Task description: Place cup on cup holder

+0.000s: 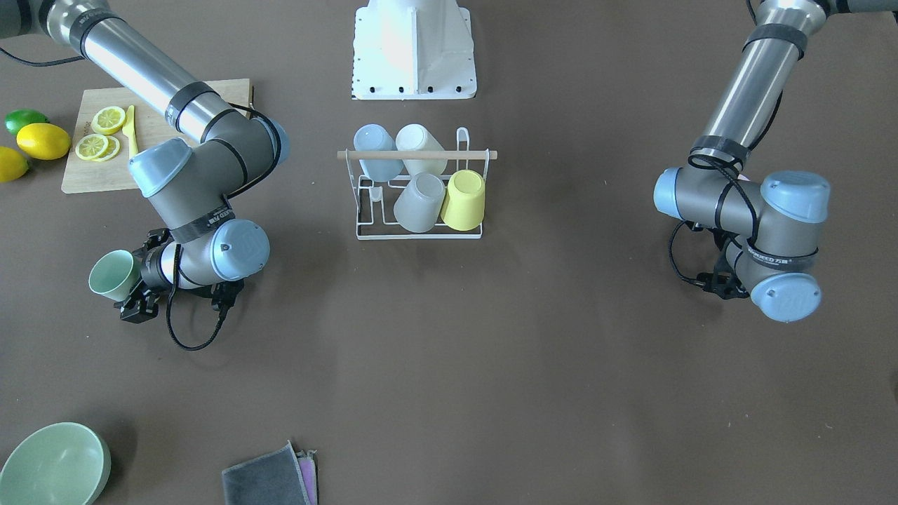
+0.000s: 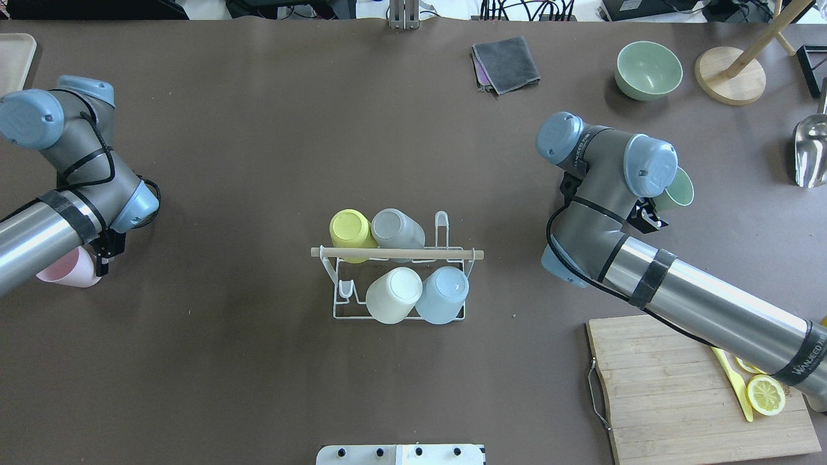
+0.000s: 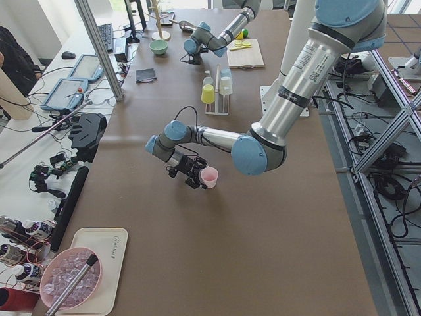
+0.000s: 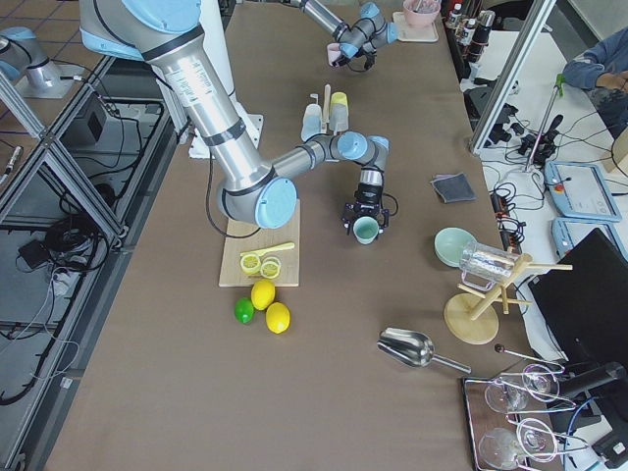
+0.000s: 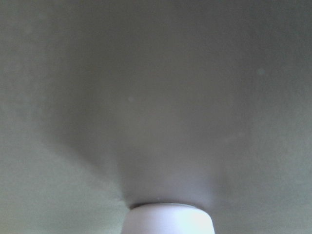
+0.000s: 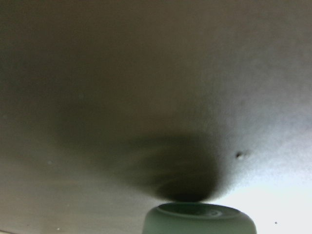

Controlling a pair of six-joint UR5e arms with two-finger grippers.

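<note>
Mint-green cup (image 1: pixel 112 275) between my right claw's open fingers, left side, front view. Left claw (image 2: pixel 98 257) closing on pink cup (image 2: pixel 64 272), overhead's left edge. Cup holder (image 2: pixel 400 253) mid-frame, four cups (image 2: pixel 394 294) racked.

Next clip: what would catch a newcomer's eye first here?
Four cups sit upside down on the white cup holder at the centre of the table. Out to either side, the right gripper is open around a mint green cup and the left gripper is closing on a pink cup, both well away from the holder.
</note>
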